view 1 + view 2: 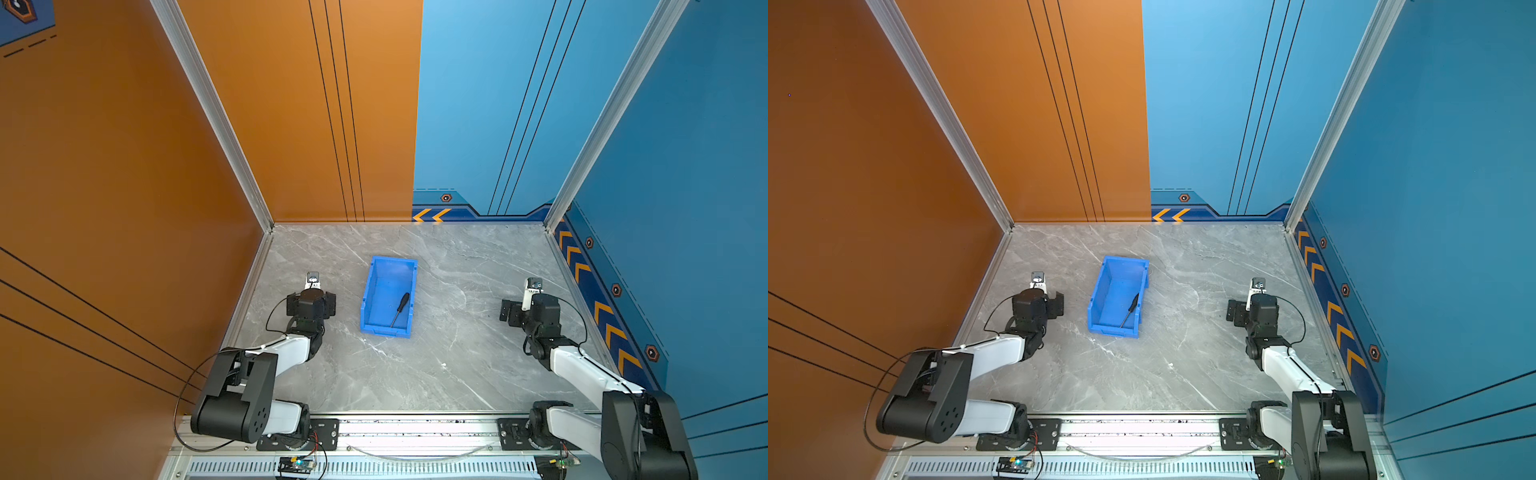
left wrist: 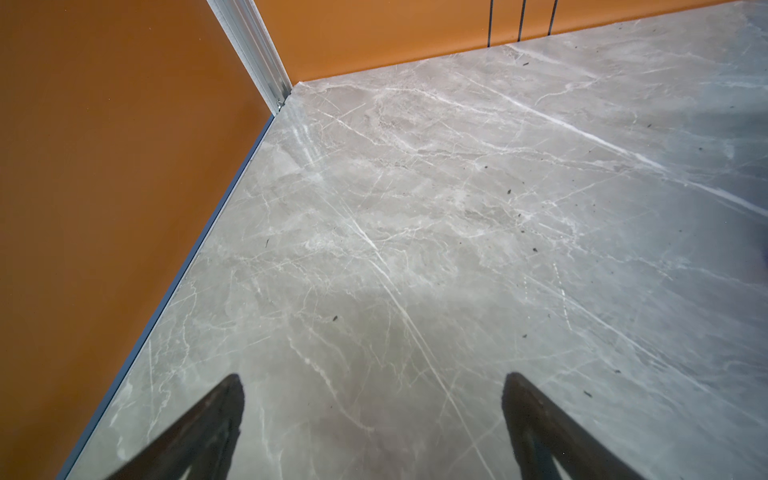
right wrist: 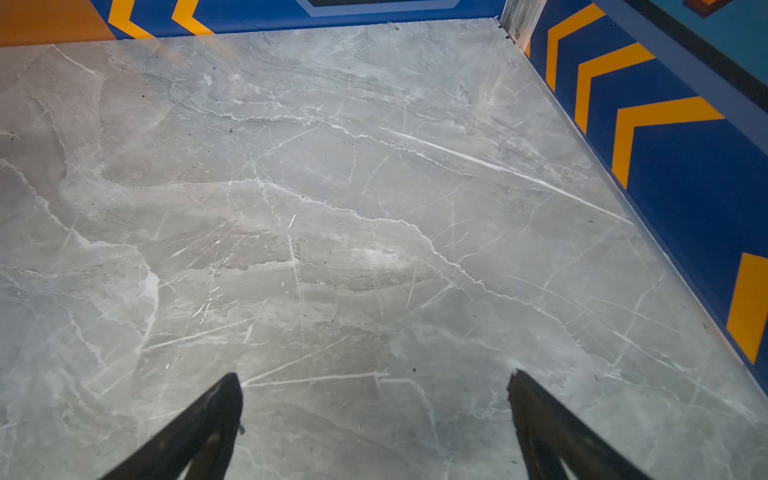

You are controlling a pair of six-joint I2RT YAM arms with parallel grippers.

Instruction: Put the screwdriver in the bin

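Left gripper (image 2: 374, 386) and right gripper (image 3: 374, 382) hover at either side of frame, jaws wide and empty; screwdriver (image 1: 400, 309) lies slanted inside the blue bin (image 1: 394, 260), mid-frame.

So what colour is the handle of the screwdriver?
Black. The screwdriver handle shows best in a top view.

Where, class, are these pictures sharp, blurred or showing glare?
Both top views: sharp, evenly lit, the screwdriver in the bin clear. Left wrist view: left gripper blurred, bluish cast on part of the tabletop. Right wrist view: right gripper blurred, pale sheen on the tabletop.
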